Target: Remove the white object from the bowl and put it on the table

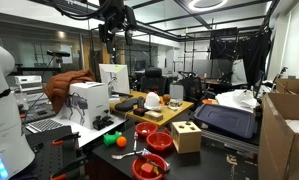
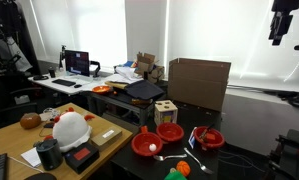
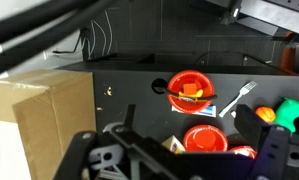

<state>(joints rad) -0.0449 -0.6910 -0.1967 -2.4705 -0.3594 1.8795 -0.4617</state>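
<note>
Three red bowls stand on the dark table. In an exterior view the white object is a small pale lump in the red bowl nearest the pale wooden slab. I cannot make it out in the other views. My gripper hangs high above the table, far from the bowls; it also shows in an exterior view. In the wrist view its dark fingers are spread wide with nothing between them, above a plain red bowl.
A red bowl with yellow pieces sits on a blue and white packet beside a fork. A green toy and an orange ball lie near. A wooden block box and a big cardboard box stand behind. A white and red toy sits on the slab.
</note>
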